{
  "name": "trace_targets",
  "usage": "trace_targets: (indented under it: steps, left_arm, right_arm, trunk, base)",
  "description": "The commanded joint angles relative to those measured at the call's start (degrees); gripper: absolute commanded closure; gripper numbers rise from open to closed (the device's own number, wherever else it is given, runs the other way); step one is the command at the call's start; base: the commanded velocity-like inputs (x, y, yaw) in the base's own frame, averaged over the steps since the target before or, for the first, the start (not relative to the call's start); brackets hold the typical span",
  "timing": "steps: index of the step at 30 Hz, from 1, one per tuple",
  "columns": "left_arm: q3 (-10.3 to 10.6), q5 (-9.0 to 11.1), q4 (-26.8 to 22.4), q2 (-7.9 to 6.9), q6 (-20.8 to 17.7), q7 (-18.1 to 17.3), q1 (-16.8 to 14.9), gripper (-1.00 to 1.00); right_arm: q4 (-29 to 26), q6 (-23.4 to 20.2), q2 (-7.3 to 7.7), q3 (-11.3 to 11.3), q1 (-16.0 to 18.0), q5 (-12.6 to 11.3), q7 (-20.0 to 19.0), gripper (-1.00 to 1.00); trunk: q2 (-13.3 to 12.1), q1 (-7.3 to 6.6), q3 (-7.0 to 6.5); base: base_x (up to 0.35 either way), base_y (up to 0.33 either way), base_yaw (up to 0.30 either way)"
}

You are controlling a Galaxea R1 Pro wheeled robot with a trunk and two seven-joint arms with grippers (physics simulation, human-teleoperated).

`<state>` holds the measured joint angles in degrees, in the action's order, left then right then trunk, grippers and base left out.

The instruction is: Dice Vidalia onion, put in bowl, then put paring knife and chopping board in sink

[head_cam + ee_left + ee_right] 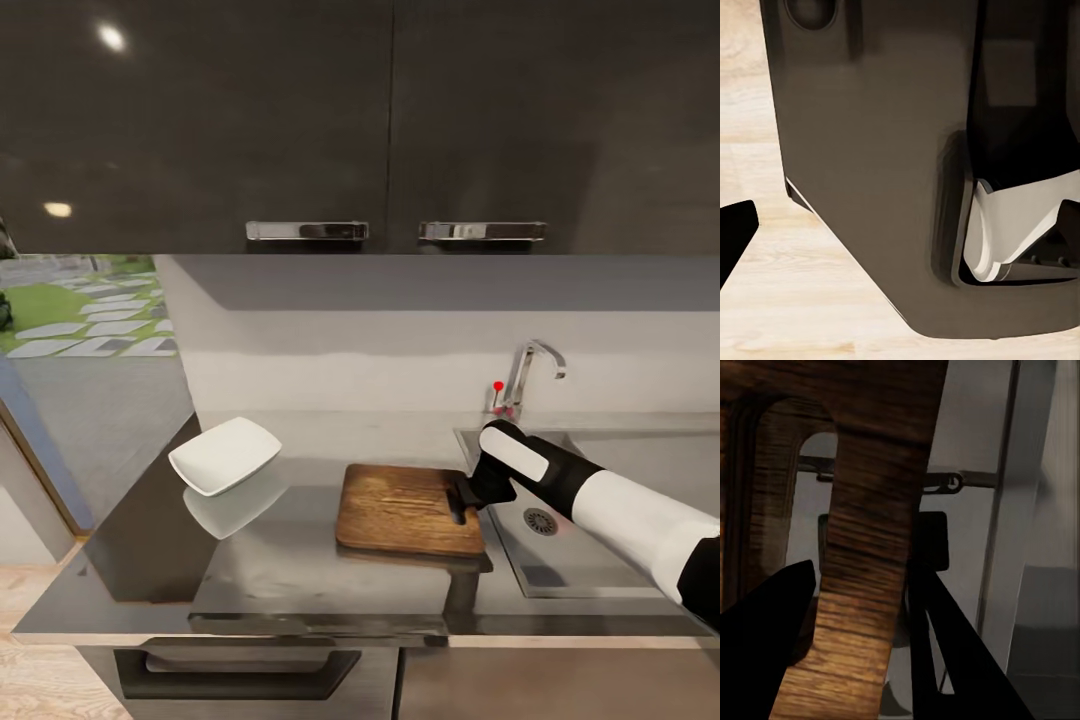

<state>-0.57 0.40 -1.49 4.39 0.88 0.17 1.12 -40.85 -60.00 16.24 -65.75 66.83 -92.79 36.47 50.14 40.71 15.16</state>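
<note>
Head view, going left to right: the bowl (225,454) sits on the countertop (290,570), then the board (408,508), then the sink (600,560) with the right gripper (466,497) at the board's sink-side end. That is the relation that counts: the board lies flat with its long axis running toward the sink, its handle end just beside the basin's rim, so the right arm is plainly the nearer one. Right wrist view shows a dark finger (765,615) on either side of the wooden strip beside the handle slot, so the gripper looks clamped on the board's edge. The right forearm reaches in low over the basin, wrist angled down. Neither onion nor knife can be made out.
</note>
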Motion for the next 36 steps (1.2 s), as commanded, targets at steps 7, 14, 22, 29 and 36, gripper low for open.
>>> trace_targets:
  steps: [7, 14, 22, 29, 36]
  left_arm:
    - [0.0, 0.0, -0.1, 0.01, 0.1, 0.0, 0.0, -1.0]
    - [0.0, 0.0, -0.1, 0.01, 0.1, 0.0, 0.0, -1.0]
    - [0.0, 0.0, -0.1, 0.01, 0.1, 0.0, 0.0, -1.0]
    - [0.0, 0.0, -0.1, 0.01, 0.1, 0.0, 0.0, -1.0]
    - [0.0, 0.0, -0.1, 0.01, 0.1, 0.0, 0.0, -1.0]
  right_arm:
    - [-0.1, 0.0, -0.22, -0.3, 0.1, -0.6, 1.1, 1.0]
    - [-0.1, 0.0, -0.5, -0.3, 0.1, -0.6, 1.2, 1.0]
    - [-0.1, 0.0, -1.46, -0.3, 0.1, -0.6, 1.2, 1.0]
    - [-0.1, 0.0, -1.73, -0.3, 0.1, -0.6, 1.2, 1.0]
    - [-0.1, 0.0, -1.73, -0.3, 0.1, -0.6, 1.2, 1.0]
  trunk:
    - [0.1, 0.01, 0.07]
    - [0.1, 0.01, 0.07]
    - [0.1, 0.01, 0.07]
    - [0.1, 0.01, 0.07]
    - [0.1, 0.01, 0.07]
  base:
    - [0.0, 0.002, 0.0]
    - [0.113, 0.0, 0.0]
    - [0.019, 0.0, 0.0]
    - [0.0, 0.0, 0.0]
    - [0.0, 0.0, 0.0]
